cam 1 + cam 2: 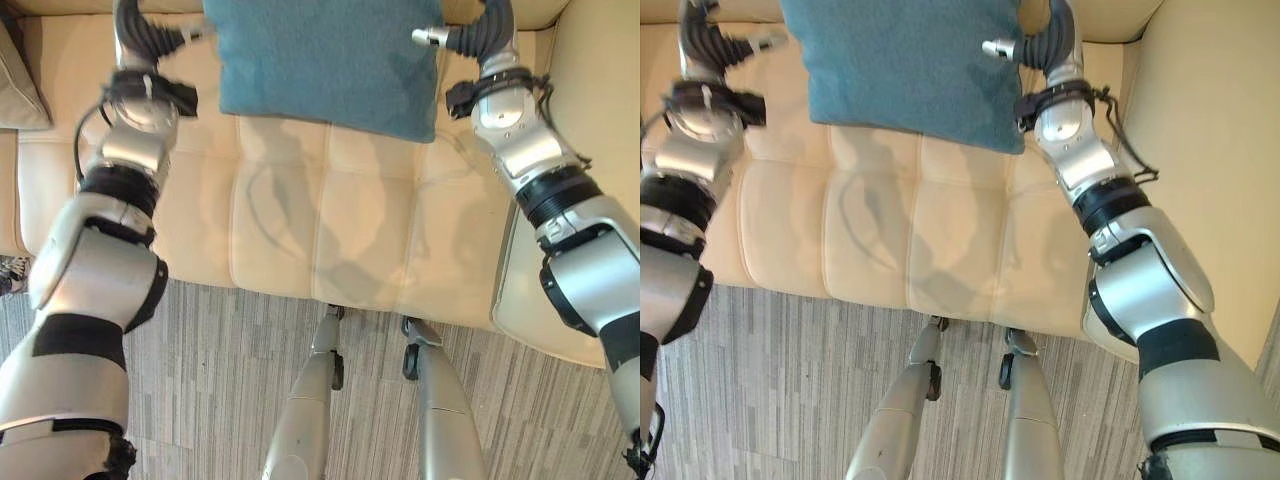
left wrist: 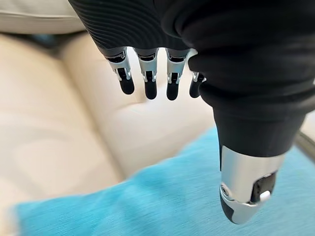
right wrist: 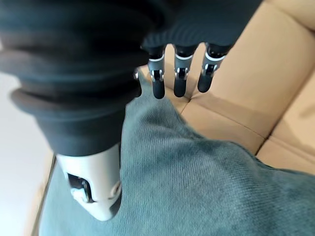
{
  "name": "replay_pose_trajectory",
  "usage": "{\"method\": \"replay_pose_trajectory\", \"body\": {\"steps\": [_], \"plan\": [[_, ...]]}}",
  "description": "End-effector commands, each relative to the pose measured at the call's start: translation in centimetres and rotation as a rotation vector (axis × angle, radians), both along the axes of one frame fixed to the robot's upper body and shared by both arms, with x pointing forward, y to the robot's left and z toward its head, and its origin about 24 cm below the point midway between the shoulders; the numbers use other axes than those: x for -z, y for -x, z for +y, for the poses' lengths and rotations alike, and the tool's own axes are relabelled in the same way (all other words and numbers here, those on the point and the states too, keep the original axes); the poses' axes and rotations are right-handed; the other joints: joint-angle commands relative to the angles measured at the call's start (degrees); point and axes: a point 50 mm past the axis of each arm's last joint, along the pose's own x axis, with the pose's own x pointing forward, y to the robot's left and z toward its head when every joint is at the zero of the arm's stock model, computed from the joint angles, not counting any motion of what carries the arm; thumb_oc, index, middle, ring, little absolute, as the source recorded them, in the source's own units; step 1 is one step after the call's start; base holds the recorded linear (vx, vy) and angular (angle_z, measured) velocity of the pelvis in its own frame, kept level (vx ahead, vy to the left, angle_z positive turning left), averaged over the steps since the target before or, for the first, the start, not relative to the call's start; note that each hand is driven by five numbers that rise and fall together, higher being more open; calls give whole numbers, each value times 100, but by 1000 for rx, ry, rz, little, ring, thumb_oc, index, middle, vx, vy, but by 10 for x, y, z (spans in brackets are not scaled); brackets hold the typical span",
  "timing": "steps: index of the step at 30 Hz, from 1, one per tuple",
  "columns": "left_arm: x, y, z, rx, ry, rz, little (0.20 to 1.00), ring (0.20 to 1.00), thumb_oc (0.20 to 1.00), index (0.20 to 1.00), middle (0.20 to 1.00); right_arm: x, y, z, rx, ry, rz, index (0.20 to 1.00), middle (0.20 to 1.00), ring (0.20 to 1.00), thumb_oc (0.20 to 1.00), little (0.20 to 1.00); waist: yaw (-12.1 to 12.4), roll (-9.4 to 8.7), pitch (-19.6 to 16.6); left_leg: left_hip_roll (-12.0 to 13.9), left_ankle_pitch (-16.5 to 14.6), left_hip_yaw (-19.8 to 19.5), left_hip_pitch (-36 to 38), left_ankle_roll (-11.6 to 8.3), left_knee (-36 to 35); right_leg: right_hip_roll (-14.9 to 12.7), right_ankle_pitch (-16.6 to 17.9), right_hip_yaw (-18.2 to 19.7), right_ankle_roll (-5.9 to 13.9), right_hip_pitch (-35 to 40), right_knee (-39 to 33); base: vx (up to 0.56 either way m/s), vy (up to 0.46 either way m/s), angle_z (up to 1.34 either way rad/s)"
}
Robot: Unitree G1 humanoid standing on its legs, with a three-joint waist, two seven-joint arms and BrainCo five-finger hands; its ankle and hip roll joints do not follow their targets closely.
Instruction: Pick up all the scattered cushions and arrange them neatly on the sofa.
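Note:
A teal cushion (image 1: 330, 65) rests on the cream sofa's seat (image 1: 330, 230), leaning toward the backrest. My left hand (image 1: 135, 35) hovers beside the cushion's left edge; in the left wrist view its fingers (image 2: 150, 81) hang straight above the seat and its thumb (image 2: 246, 187) floats over the cushion (image 2: 147, 201), holding nothing. At the cushion's right upper corner is my right hand (image 1: 1050, 40). Its fingers (image 3: 179, 73) are straight past the corner and its thumb (image 3: 93, 187) lies beside the teal cloth (image 3: 197, 182), with no grip on it.
A beige cushion (image 1: 15, 90) sits at the sofa's far left. The sofa's arm (image 1: 600, 90) rises close to my right arm. Grey striped carpet (image 1: 220, 380) lies in front of the seat.

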Motion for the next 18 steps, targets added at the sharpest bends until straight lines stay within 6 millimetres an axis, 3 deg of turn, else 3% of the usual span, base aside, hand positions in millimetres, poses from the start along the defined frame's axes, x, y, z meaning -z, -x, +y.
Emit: {"method": "replay_pose_trajectory", "body": {"steps": [1,4,5,7,9,10,11,12,13,14,15,16,18], "plan": [[-40,14,9,-15,4,-173,1000,1000,1000,1000,1000,-28,14,7,-43,-27,-148,1000,1000,1000,1000,1000,137,-225,322,-38,-617,257,234,-441,-59,-69,-82,94,532,610,-734,-89,26,14],[-38,24,1,56,-67,-232,1000,1000,1000,1000,1000,-17,22,-7,-53,-14,-166,1000,1000,1000,1000,1000,128,-218,378,-25,-621,284,450,-455,-59,-71,-57,79,527,871,-788,-67,34,-2],[-30,35,-4,131,-122,-266,1000,1000,1000,1000,1000,-1,30,-15,-91,6,-159,1000,1000,1000,1000,1000,135,-227,393,-8,-681,302,733,-462,-59,-63,-133,62,513,1117,-758,-52,29,0],[-27,35,-4,129,-121,-262,1000,1000,1000,1000,1000,1,30,-14,-91,8,-155,1000,1000,1000,1000,1000,127,-217,383,-7,-652,301,727,-460,-59,-61,-93,60,512,1123,-781,-4,2,-2],[7,51,1,213,-210,-189,1000,1000,1000,1000,1000,42,46,-22,-178,114,-73,1000,1000,1000,1000,1000,42,-271,335,18,-763,356,1235,-446,-59,-53,-201,49,482,1622,-779,10,10,-5],[7,51,1,213,-210,-188,1000,1000,1000,1000,1000,42,46,-22,-178,115,-72,1000,1000,1000,1000,1000,39,-269,332,18,-762,355,1235,-446,-59,-52,-196,48,482,1625,-785,35,8,-5],[24,55,6,224,-192,-142,1000,1000,1000,1000,1000,59,52,-22,-216,140,-37,1000,1000,1000,1000,1000,-12,-319,292,33,-796,376,1413,-433,-59,-52,-209,49,470,1794,-788,93,6,-9],[64,69,15,256,-119,-67,1000,1000,1000,1000,1000,96,63,-25,-275,175,73,1000,1000,1000,1000,1000,-48,-413,206,86,-916,449,1796,-385,-59,-42,-299,63,450,2114,-755,124,-2,-10],[89,81,19,277,-99,-1,1000,1000,1000,1000,1000,112,74,-29,-298,221,116,1000,1000,1000,1000,1000,-89,-467,153,111,-962,496,1996,-355,-59,-32,-334,64,446,2307,-752,86,-2,-14],[90,82,20,276,-98,2,1000,1000,1000,1000,1000,112,75,-29,-299,222,119,1000,1000,1000,1000,1000,-97,-463,137,112,-946,497,1985,-354,-59,-31,-307,64,446,2305,-773,146,13,-21],[164,122,27,299,17,198,1000,1000,1000,1000,1000,176,109,-44,-351,204,321,1000,1000,1000,1000,1000,-192,-605,-16,128,-1149,588,2523,-228,0,-66,-434,55,442,2828,-748,111,22,-30],[164,122,27,299,17,199,1000,1000,1000,1000,1000,176,109,-44,-352,204,322,1000,1000,1000,1000,1000,-193,-604,-29,128,-1131,589,2512,-226,-8,-66,-413,56,442,2820,-763,158,21,-34],[205,143,32,259,48,338,1000,1000,1000,1000,1000,221,129,-63,-307,152,487,1000,1000,1000,1000,1000,-286,-673,-165,113,-1309,620,2797,-156,120,-100,-493,34,470,3161,-784,82,4,-23]]}}
